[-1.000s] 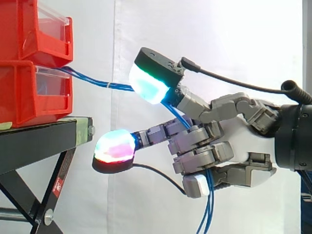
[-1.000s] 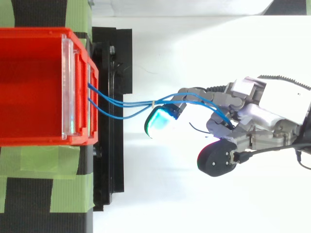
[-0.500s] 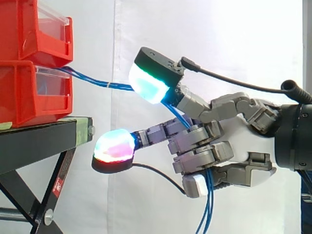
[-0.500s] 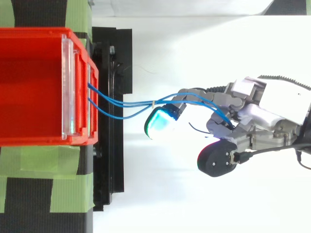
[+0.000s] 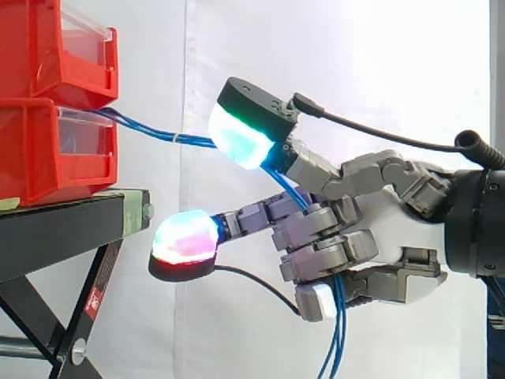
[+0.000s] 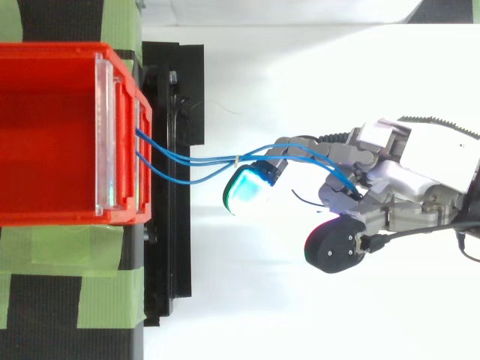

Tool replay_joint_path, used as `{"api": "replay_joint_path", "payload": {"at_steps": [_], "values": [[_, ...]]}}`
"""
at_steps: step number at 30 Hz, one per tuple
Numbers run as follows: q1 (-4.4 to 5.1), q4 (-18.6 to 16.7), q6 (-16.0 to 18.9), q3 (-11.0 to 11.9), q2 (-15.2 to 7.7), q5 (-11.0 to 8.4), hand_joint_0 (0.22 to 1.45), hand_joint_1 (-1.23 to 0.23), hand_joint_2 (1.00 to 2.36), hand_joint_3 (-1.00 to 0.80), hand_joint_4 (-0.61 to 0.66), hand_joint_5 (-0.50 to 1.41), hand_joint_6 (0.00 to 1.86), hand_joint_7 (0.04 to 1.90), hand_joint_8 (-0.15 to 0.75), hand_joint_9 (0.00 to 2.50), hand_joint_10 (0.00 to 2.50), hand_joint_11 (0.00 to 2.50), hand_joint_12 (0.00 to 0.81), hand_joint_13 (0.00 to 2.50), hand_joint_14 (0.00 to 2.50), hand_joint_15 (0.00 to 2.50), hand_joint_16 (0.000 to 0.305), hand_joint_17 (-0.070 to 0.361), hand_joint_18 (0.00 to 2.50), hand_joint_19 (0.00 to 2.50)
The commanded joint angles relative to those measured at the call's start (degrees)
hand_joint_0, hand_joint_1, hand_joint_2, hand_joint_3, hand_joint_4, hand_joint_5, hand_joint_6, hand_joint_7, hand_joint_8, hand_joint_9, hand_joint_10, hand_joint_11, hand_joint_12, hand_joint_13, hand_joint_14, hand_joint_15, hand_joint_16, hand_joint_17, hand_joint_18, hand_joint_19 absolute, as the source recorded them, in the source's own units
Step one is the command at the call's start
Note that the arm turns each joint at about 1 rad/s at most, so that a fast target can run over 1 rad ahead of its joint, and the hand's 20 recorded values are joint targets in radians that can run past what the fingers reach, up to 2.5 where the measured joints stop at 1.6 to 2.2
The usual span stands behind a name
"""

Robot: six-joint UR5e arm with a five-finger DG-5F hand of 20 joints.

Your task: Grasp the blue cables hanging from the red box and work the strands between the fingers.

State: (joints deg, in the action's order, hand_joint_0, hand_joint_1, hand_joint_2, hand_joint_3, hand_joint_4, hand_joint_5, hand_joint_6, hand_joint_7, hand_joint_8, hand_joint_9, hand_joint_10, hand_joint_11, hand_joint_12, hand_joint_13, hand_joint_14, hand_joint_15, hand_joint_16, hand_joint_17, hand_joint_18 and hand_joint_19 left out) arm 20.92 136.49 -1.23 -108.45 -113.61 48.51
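Blue strands first: the blue cables [image 5: 158,134] leave the front of the lower red box [image 5: 47,150] on the black stand [image 5: 63,229], cross the open gap nearly level, and reach my hand [image 5: 379,225]. From above they fan out of the box as separate strands, gathered at a small pale tie [image 6: 236,160] just short of my cyan-green pad [image 5: 241,138].

Grip: my lower fingers [image 5: 323,229] are curled round the cables, which thread down between them and hang loose below the palm. The cyan-green pad is held in front of the strands, clear of them, stretched toward the box. The pink pad [image 5: 185,237] reaches out underneath, apart from the cables and touching nothing.

Judgement: the grasp is made, and working the strands is the step in hand.

How to do it well:
- Roll the curled fingers against each other in small alternating moves, so the strands slide and part rather than bunch.
- Hold the wrist where it is. The span to the box looks only slightly slack, so drawing back would likely tug the box on its stand.
- Bring the pink pad up under the strands, and the cyan-green one in against them, for a second contact.
- Mind the tie: the strands are bound there, so work the length on my side of it.
- I cannot tell how hard the strands are pinched inside the curl, so ease rather than clamp.
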Motion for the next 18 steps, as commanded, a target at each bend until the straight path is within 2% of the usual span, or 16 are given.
{"api": "replay_joint_path", "payload": {"at_steps": [1,12,18], "values": [[0.00,0.00,0.00,-0.01,0.06,0.00,0.75,-0.59,1.00,-0.94,0.43,0.14,0.01,1.11,0.532,1.78,2.50,2.50,0.684,1.96,2.50,1.68,0.239,0.180,2.50,0.61],[0.00,-0.09,0.00,-0.01,0.06,0.00,0.75,-0.59,1.00,-0.93,0.47,0.13,0.01,1.09,0.532,1.78,2.50,2.50,0.684,1.96,2.50,1.71,0.243,0.182,2.50,0.60],[0.00,-0.09,0.00,-0.01,0.06,0.00,0.74,-0.58,1.00,-0.93,0.42,0.11,0.01,1.06,0.532,1.78,2.50,2.50,0.684,1.96,2.50,1.71,0.243,0.182,2.50,0.60]]}}
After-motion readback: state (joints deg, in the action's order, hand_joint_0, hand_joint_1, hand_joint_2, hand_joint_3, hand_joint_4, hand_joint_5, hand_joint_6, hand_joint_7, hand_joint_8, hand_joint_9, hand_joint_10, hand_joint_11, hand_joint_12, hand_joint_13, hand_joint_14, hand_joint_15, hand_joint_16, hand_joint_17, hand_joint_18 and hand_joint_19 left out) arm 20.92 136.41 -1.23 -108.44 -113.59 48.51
